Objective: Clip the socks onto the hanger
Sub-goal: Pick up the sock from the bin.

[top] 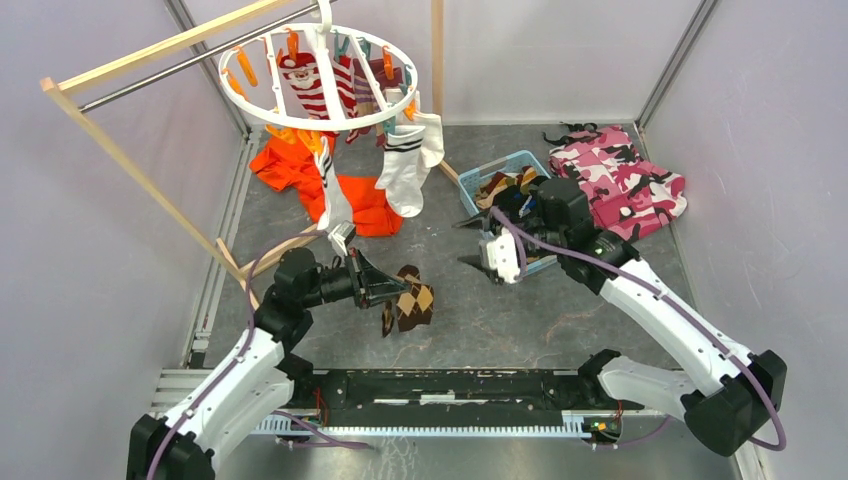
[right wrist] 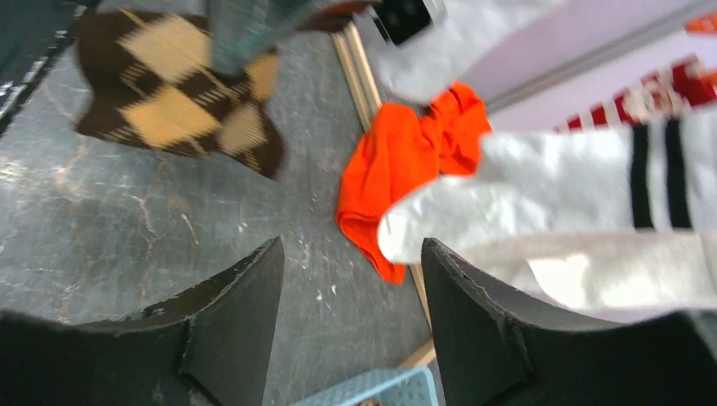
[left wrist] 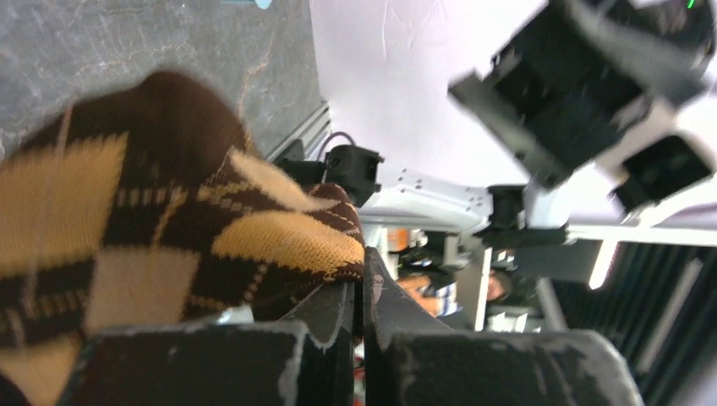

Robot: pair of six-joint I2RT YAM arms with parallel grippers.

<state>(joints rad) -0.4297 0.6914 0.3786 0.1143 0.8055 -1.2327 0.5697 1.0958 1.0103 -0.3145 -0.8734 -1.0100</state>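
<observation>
The hanger (top: 318,118), a white ring, hangs at the back left with a red-and-white striped sock (top: 318,92) and a white sock with black stripes (top: 408,165) clipped to it. My left gripper (top: 388,287) is shut on a brown argyle sock (top: 412,303), which dangles from it low over the floor. In the left wrist view the argyle sock (left wrist: 169,228) fills the left side, its edge pinched at the gripper (left wrist: 362,281). My right gripper (top: 467,242) stands open and empty beside the basket. Its wrist view shows the gripper (right wrist: 351,254), the argyle sock (right wrist: 177,93) and the white sock (right wrist: 550,203).
A blue basket (top: 480,178) holding more socks sits under my right wrist. A pink camouflage cloth (top: 625,180) lies at the back right. An orange garment (top: 300,165) lies under the hanger. A wooden rack (top: 130,170) with a metal bar stands at the left.
</observation>
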